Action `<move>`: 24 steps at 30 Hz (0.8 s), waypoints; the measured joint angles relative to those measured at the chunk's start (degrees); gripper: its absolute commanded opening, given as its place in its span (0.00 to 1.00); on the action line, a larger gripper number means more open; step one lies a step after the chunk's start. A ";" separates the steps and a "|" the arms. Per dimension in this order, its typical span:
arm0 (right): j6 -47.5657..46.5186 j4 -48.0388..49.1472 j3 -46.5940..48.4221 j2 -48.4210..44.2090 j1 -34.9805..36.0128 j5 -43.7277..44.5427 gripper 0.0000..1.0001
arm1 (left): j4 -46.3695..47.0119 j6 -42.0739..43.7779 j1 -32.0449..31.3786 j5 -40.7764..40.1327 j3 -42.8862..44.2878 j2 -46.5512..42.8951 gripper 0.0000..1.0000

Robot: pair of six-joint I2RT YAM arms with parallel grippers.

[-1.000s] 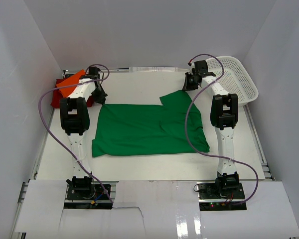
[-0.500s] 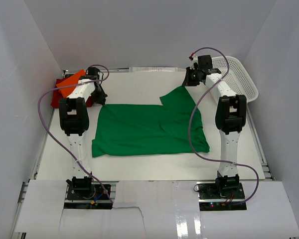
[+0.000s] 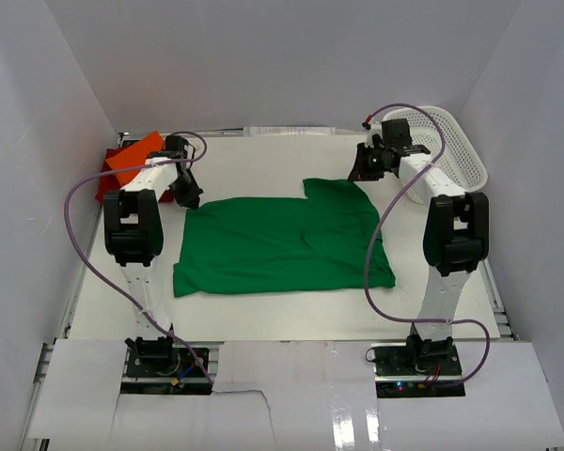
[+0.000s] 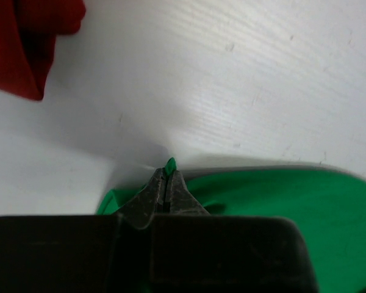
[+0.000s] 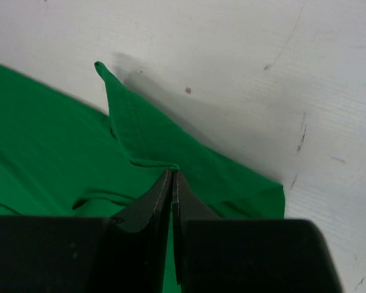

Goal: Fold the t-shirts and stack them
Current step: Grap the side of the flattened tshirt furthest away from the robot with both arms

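Left gripper sits at the far left corner of the green t-shirt, which lies spread flat mid-table, and the right gripper is at its far right sleeve. From above, the orange t-shirt lies on the dark red t-shirt far left, the white basket is far right, and a purple cable crosses the shirt's right side. Left wrist view: jaws pinched tight on a green tip, red cloth nearby. Right wrist view: jaws closed on a raised green fold.
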 measured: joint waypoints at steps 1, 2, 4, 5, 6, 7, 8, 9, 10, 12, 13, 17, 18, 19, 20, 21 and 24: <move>-0.02 0.20 -1.49 -1.07 0.00 -0.09 0.08 | 0.09 0.09 0.00 -0.02 -0.94 -0.94 0.00; 0.00 0.44 -3.06 -2.19 0.00 -0.15 0.08 | 0.09 0.13 -0.04 -0.04 -1.90 -2.03 0.00; -0.02 0.68 -5.55 -4.42 0.00 -0.31 0.08 | 0.15 0.17 -0.04 -0.09 -3.37 -4.00 0.00; -0.02 0.68 -6.47 -5.38 0.00 -0.33 0.08 | 0.24 0.17 -0.04 -0.09 -3.80 -4.76 0.00; 0.00 0.87 -7.28 -6.25 0.00 -0.37 0.08 | 0.31 0.17 -0.04 -0.09 -4.13 -5.49 0.00; -0.02 1.03 -8.04 -7.17 0.00 -0.48 0.08 | 0.31 0.17 -0.04 -0.09 -4.22 -6.01 0.00; 0.00 1.05 -8.79 -8.15 0.00 -0.59 0.08 | 0.48 0.17 -0.07 -0.09 -4.31 -6.58 0.00; 0.00 1.07 -9.35 -8.94 0.00 -0.74 0.08 | 0.66 0.17 -0.04 -0.09 -4.42 -7.06 0.00; 0.02 1.07 -9.88 -9.77 0.00 -0.94 0.08 | 0.85 0.17 -0.07 -0.09 -4.59 -7.58 0.00; 0.04 1.60 -11.37 -11.69 0.00 -1.36 0.08 | 1.18 0.17 -0.07 -0.07 -5.25 -8.55 0.00; 0.09 1.77 -12.26 -12.74 0.00 -1.42 0.08 | 1.51 0.17 -0.07 -0.07 -5.92 -9.09 0.00; 0.31 1.79 -15.37 -16.65 0.00 -1.81 0.08 | 1.86 0.15 -0.15 -0.07 -10.14 -11.67 0.00; 0.42 1.79 -16.11 -17.70 0.00 -1.88 0.08 | 1.84 0.15 -0.15 -0.07 -10.95 -12.09 0.00; 0.46 1.77 -16.81 -18.67 0.00 -2.01 0.08 | 2.01 0.15 -0.15 -0.04 -11.87 -12.46 0.00; 0.55 1.46 -17.62 -19.89 0.00 -2.05 0.08 | 2.10 0.15 -0.15 -0.04 -12.68 -12.76 0.00; 0.70 1.03 -18.23 -21.05 0.00 -2.14 0.08 | 2.29 0.13 -0.15 -0.04 -13.55 -13.11 0.00; 0.96 0.04 -20.15 -24.76 0.00 -2.25 0.08 | 2.75 0.13 -0.15 -0.02 -16.26 -14.60 0.00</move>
